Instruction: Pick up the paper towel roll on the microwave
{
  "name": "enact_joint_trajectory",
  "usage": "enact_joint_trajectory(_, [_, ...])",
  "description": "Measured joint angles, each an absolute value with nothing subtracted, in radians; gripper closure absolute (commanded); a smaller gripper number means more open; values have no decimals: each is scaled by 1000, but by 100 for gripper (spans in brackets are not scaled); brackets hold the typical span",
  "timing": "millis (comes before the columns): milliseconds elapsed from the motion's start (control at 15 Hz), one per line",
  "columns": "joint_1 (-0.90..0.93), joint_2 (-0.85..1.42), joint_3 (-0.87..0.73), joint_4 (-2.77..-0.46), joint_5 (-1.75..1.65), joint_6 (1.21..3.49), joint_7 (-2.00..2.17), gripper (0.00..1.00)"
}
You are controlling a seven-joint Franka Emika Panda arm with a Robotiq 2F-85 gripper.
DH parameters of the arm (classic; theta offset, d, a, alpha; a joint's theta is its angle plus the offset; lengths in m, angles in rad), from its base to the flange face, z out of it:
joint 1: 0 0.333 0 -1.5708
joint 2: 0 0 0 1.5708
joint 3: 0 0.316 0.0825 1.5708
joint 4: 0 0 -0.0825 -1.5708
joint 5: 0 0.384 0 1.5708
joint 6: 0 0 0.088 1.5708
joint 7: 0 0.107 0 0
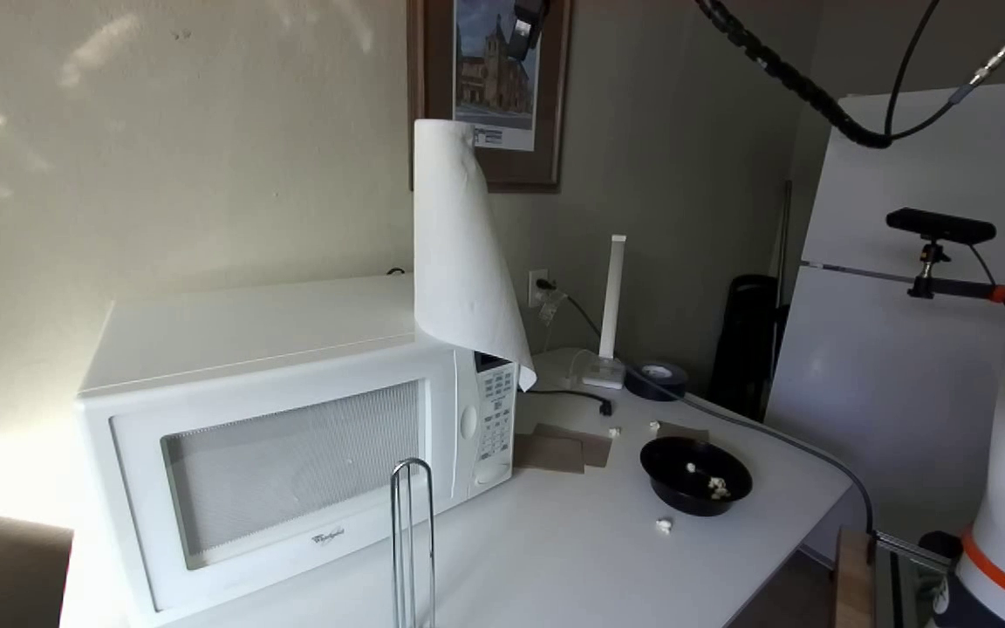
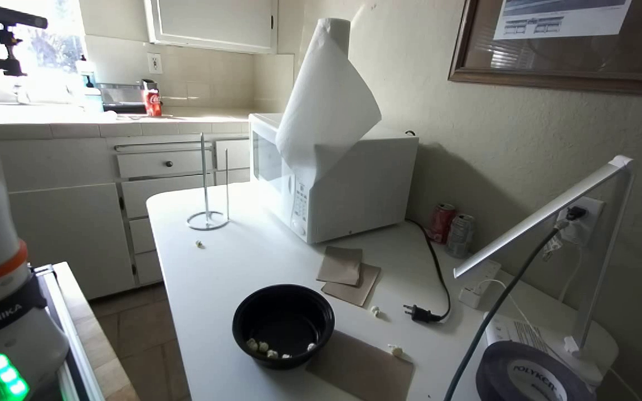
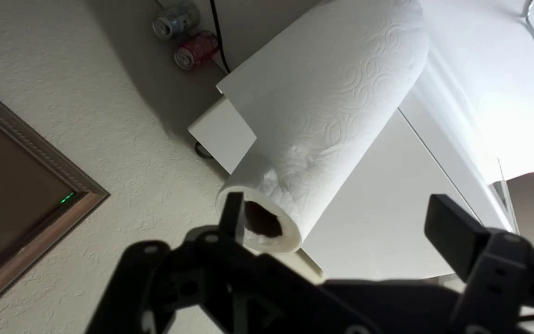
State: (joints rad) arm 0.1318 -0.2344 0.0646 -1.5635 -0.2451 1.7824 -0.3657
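Parted fingers [image 3: 452, 236] above a paper towel roll [image 1: 463, 253], grasp not yet made

In the wrist view, the two fingers stand wide apart, holding nothing. From this angle one overlaps the roll's hollow end; the other shows well aside, across the microwave [image 3: 378, 199]. In both exterior views the roll stands upright on the microwave, its loose sheet [image 1: 502, 336] draping past the edge. Farther out on the desk [image 2: 209, 278] are a wire stand [image 2: 205, 184] and black bowl [image 2: 285, 306]. This looks like the approach; next, the fingers probably need centring over the roll, lowering around it, closing and lifting.
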Motion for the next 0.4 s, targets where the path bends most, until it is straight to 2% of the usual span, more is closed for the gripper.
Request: enact_joint_trajectory(400, [131, -244, 65, -1576, -245, 1783, -362, 0])
